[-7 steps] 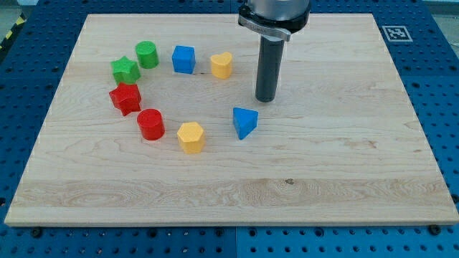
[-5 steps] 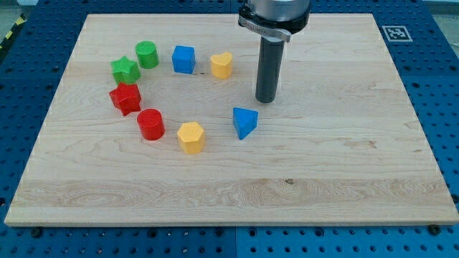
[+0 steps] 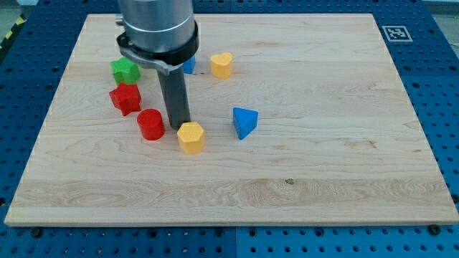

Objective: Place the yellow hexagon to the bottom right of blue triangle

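The yellow hexagon lies on the wooden board a little left of centre. The blue triangle lies to its right and slightly higher, a block's width away. My tip rests on the board just at the hexagon's upper left edge, touching or nearly touching it. The rod rises from there and hides part of the blocks behind it.
A red cylinder sits just left of my tip. A red star and a green star lie further left. A yellow heart is near the top, and a blue block shows partly behind the arm.
The rod has moved from just behind and right of the blue triangle leftward to the yellow hexagon's upper left. It now hides the green cylinder and most of the blue block. No blocks have moved.
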{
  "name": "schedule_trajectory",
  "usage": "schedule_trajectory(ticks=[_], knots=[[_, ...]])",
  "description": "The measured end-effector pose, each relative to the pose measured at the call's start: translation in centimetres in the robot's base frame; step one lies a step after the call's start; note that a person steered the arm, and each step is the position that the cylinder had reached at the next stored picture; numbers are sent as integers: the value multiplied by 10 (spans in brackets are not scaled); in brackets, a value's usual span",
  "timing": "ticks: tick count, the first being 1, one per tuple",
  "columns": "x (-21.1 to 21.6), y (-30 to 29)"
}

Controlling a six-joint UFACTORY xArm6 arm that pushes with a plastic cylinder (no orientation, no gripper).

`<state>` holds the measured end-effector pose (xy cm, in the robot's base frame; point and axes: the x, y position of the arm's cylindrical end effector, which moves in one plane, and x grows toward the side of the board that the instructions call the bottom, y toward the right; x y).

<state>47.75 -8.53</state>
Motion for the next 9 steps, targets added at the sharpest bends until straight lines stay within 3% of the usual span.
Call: schedule_trajectory(ticks=[5,9], knots=[[57,2],[67,90]])
